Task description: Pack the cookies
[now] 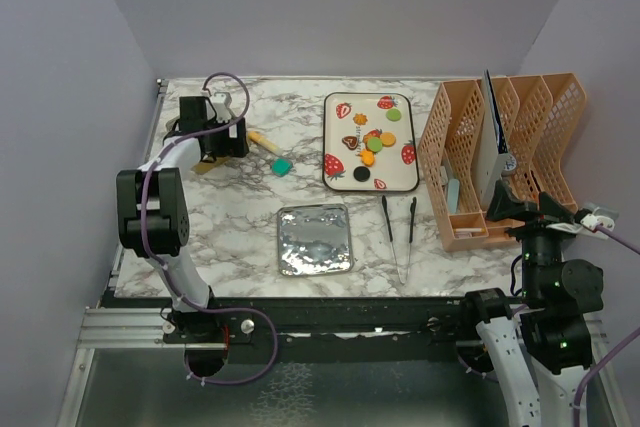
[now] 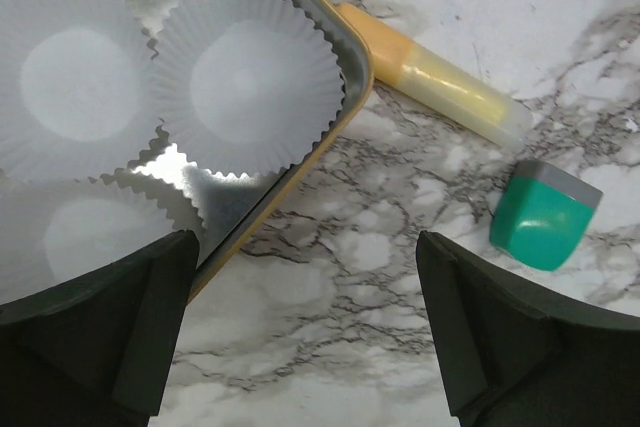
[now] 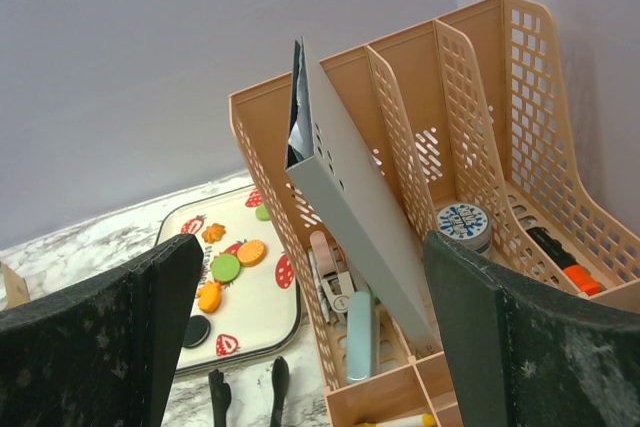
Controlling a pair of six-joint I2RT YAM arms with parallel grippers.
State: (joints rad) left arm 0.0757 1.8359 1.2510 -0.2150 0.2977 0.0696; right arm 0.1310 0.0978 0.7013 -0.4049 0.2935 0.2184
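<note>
Top external shows cookies (image 1: 371, 145) on a tray (image 1: 398, 179), well apart from left gripper (image 2: 305, 287) and right gripper (image 3: 305, 277), both wide open, empty; likely light, stiff, thin, so pinch across edges

Open marble mid-tabletop, clutter on both flanks

Bare tabletop (image 1: 235, 237) runs wide left of the foil tray (image 1: 314, 239) and between it and the white tray (image 1: 324, 137). The black tongs (image 1: 400, 232) narrow the lane toward the peach organizer (image 1: 455, 162), which stands tall right in front of the right claw (image 3: 305, 332) with a grey panel (image 3: 355, 197) leaning inside. A gold-rimmed tray (image 2: 365, 72) and a yellow-handled tool (image 2: 430, 72) flank the left claw (image 2: 305, 332).
</note>
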